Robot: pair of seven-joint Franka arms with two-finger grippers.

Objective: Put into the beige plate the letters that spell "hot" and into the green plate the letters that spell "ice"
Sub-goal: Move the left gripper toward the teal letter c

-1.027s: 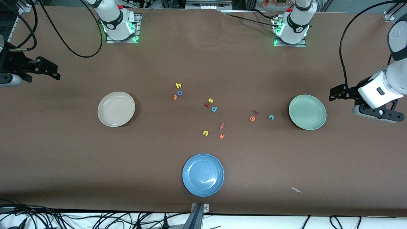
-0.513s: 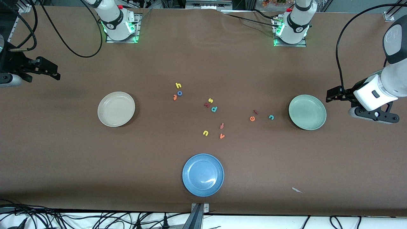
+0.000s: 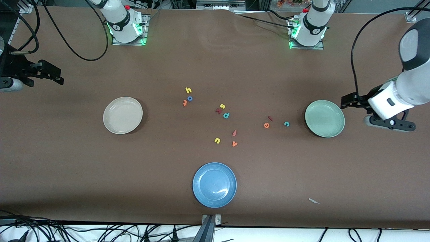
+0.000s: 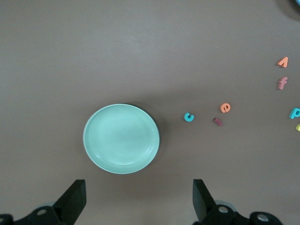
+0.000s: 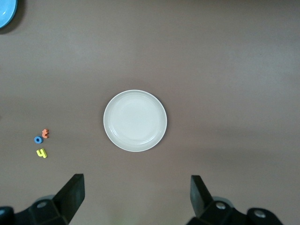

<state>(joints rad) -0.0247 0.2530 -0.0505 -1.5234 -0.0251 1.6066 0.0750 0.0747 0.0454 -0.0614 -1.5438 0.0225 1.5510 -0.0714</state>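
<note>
Left pincer (image 3: 349,101) nearer green plate (image 3: 324,118) | both plates bare | both pincers released

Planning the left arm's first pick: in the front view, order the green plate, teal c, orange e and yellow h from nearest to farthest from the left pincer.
From the left pincer, open:
1. green plate, right beside it.
2. teal c, just past the plate.
3. orange e, further toward the table's middle.
4. yellow h, toward the right arm's end.
</note>
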